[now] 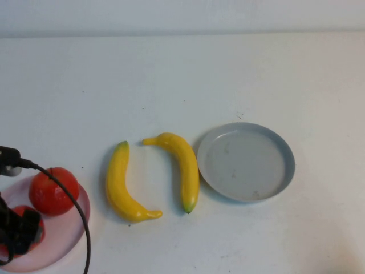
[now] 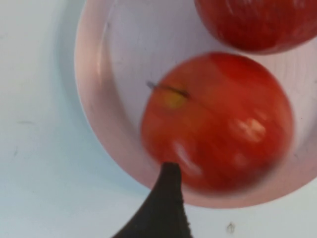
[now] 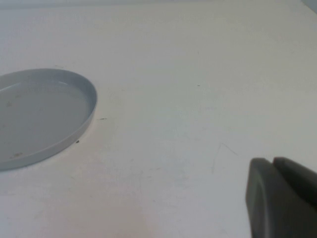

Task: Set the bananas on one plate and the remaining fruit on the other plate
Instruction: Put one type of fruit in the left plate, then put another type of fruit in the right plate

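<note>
Now two apples (image 1: 53, 190) sit on the pink plate (image 1: 68, 231) at eight o'clock under the left gripper (image 1: 17, 231), grip state unclear; two bananas (image 1: 125, 185) lie centre, grey-blue plate (image 1: 246, 161) bare at three o'clock; right gripper (image 3: 282, 198) clenched over open table (image 1: 182, 80)

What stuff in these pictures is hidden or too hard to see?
- High view: the round pale pink plate is cut off by the picture's corner, and the left gripper covers most of the nearer glossy red apple.
- Left wrist view: the farther red apple is cut by the edge; only one dark fingertip shows.
- Right wrist view: the round grey-blue plate is partly cut off; the right gripper barely shows.
</note>
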Motion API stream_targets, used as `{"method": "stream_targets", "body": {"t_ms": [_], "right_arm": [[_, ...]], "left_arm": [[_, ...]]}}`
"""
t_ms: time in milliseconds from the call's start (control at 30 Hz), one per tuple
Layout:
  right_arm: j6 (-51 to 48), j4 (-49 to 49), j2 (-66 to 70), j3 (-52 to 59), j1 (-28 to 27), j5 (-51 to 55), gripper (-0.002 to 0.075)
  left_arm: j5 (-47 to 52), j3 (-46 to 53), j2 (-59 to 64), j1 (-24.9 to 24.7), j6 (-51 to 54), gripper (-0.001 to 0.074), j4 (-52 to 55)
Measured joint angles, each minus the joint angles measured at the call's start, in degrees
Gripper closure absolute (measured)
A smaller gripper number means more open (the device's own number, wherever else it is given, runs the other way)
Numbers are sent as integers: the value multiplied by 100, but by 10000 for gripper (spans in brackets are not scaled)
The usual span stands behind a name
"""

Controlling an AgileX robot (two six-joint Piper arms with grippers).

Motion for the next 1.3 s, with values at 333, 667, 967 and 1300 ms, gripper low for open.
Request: {"method": "stream_targets", "body": {"t_ms": [333,667,967,1300], "right_arm": [[0,0,0,0,0,0,743],[0,0,0,0,0,0,743],[0,0,0,0,0,0,743],[0,0,0,0,0,0,743]], "left_arm": [[242,9,-1974,0,-378,325,-459],[69,501,-4464,0,-335,723,-816],[-613,1531,-5604,0,-335,731,-816],[-3186,2650,-5621,0,-34,731,-731]]}}
